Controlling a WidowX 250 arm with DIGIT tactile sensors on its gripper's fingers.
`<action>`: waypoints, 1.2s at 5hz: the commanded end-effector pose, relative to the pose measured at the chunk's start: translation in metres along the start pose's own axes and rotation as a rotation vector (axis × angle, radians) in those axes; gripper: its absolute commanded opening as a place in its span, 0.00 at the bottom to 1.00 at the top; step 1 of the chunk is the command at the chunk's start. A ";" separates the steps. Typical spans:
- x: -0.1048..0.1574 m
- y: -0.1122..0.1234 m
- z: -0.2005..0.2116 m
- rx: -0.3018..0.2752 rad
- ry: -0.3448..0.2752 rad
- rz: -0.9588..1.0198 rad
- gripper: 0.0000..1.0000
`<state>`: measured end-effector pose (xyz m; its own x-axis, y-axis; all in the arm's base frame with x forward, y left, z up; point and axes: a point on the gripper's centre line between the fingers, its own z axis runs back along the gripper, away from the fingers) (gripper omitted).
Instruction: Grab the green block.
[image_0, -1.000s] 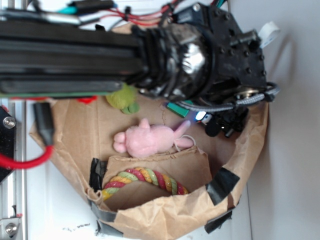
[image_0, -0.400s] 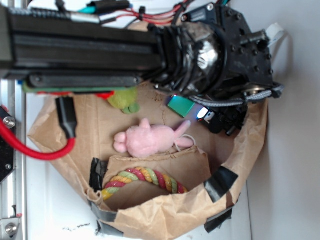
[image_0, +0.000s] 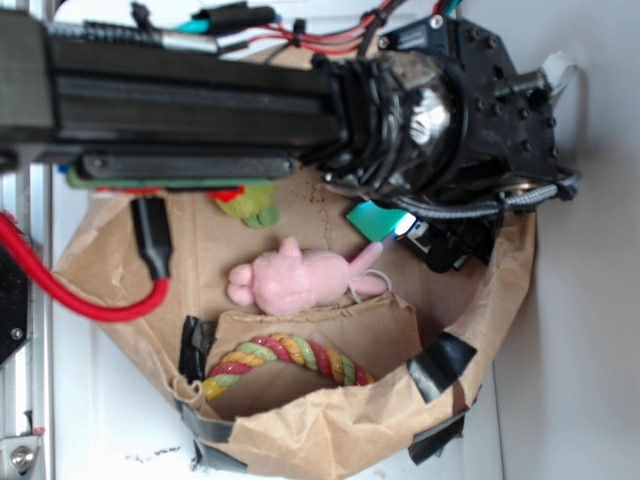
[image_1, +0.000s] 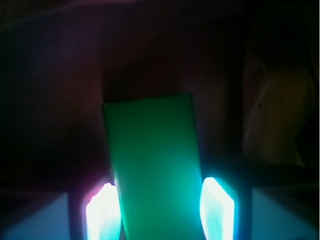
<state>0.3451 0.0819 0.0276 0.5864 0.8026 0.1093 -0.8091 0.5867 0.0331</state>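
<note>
Green block (image_1: 155, 165) between fingers (image_1: 216, 207) — wrist only

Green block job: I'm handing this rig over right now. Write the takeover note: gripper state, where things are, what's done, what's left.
Gripper: the wrist view shows the green block between the two glowing fingertips, which sit against its sides; it looks shut on the block.
Green block: in the exterior view it shows just under the arm's wrist, above the brown paper, near the pink plush. Whether it is lifted clear cannot be told.
Others: yellow-green plush and coloured rope lie apart, untouched.
Done: the grasp seems made.
Left: confirm the hold and lift.
</note>
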 end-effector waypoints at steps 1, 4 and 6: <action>0.026 -0.004 0.011 -0.017 -0.062 0.045 0.00; 0.023 -0.002 0.051 -0.082 -0.033 0.032 0.00; 0.007 -0.006 0.096 -0.136 -0.007 0.019 0.00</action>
<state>0.3312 0.0608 0.0847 0.5766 0.8162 0.0368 -0.8157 0.5776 -0.0304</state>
